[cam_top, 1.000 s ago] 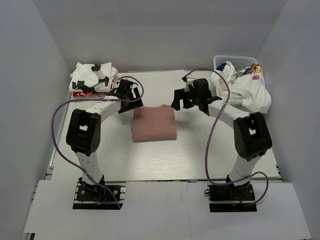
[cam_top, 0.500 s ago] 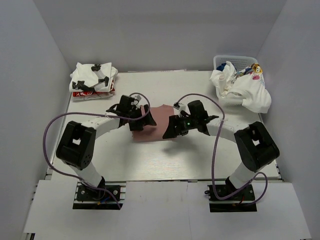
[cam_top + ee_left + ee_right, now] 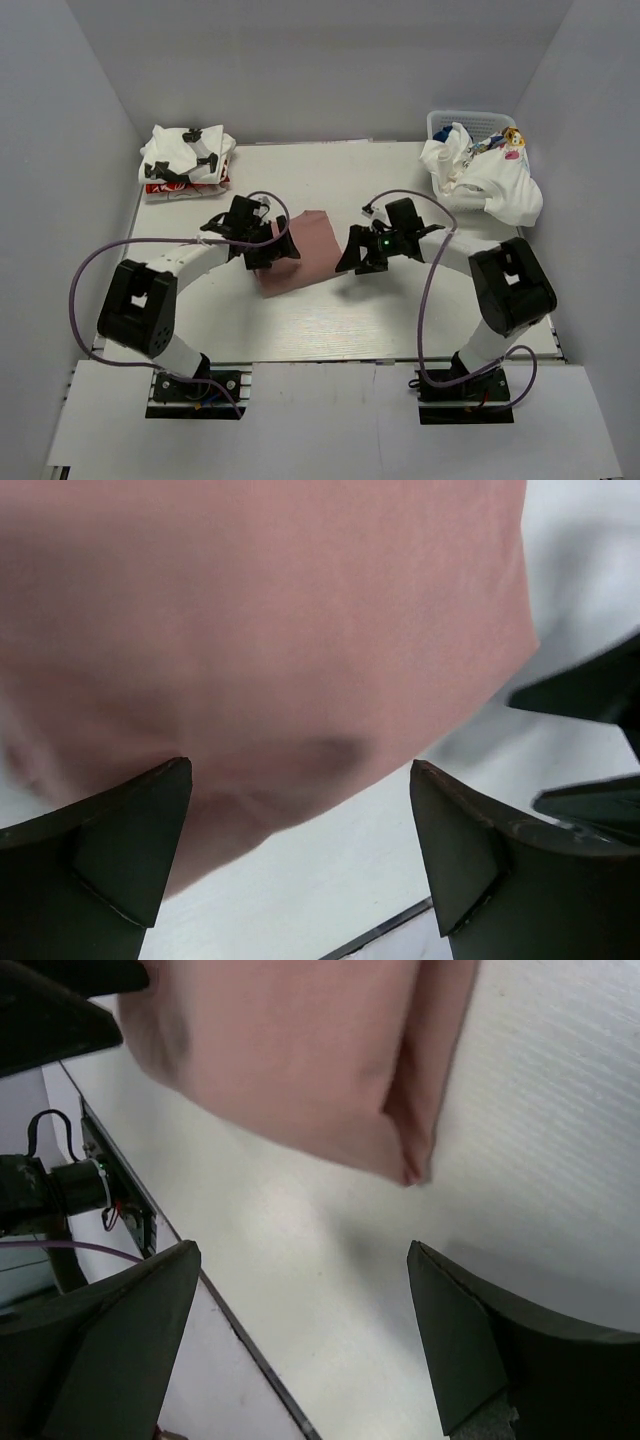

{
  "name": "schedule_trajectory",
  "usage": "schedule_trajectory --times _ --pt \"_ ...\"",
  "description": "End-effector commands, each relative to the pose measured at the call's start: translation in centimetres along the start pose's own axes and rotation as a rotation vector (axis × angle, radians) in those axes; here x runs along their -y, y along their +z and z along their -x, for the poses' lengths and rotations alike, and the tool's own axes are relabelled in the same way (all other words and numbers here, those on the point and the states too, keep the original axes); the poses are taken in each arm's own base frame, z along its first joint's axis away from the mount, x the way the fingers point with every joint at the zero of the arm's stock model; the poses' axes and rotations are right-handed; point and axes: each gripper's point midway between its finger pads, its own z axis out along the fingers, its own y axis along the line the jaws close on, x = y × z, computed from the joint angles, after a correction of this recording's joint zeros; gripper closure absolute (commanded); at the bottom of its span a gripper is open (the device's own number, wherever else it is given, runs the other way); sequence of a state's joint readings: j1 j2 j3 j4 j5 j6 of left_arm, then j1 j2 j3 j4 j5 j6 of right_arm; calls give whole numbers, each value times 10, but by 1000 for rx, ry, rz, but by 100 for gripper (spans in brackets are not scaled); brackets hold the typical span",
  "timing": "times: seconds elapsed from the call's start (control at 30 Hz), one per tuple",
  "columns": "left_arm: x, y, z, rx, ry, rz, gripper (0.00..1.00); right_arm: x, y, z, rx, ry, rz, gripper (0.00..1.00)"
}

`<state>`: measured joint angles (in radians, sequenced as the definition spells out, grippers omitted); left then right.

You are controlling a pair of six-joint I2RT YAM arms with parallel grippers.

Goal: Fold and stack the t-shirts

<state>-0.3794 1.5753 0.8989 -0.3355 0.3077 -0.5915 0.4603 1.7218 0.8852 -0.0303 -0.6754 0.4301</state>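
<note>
Folding looked done on the pink t-shirt, which lay as a neat block in the middle of the tabletop. The left end effector hung over its nine o'clock edge with fingers spread wide, holding nothing. The right end effector sat just off its three o'clock edge, also spread and empty. Some folded white t-shirts sat at ten o'clock. More crumpled t-shirts spilled from the basket at two o'clock. I think stacking was the step in hand. Next, both sides needed to pinch the block's edges, lift evenly, and carry it to ten o'clock without letting the folds slip open.
</note>
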Motion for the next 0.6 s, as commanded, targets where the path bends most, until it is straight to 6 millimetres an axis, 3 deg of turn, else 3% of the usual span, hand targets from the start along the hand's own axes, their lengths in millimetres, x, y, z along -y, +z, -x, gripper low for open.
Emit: schedule_trajectory --times 0.0,0.1,0.13,0.17,0.2,0.27,0.37,0.5,0.57 --pt "7 -49 36 169 44 84 0 -30 -30 25 101 -114 -36 10" --pt "16 -61 49 243 19 46 0 -59 -36 39 141 -192 13 10" --pt "17 -61 51 250 21 41 0 -65 -32 36 115 -201 45 10" --pt "16 -61 52 258 11 49 0 -78 -32 48 134 -225 68 10" --pt "19 -61 54 262 14 35 0 -79 -25 47 108 -211 85 10" --pt "15 -48 52 242 11 38 0 -88 -14 48 85 -189 142 10" --pt "-1 -33 60 276 3 98 0 -80 6 48 61 -124 171 10" --pt "-39 -3 61 236 -27 234 0 -40 36 42 4 -1 121 10" --pt "-56 1 57 216 -55 307 0 -24 40 38 -20 49 76 10"
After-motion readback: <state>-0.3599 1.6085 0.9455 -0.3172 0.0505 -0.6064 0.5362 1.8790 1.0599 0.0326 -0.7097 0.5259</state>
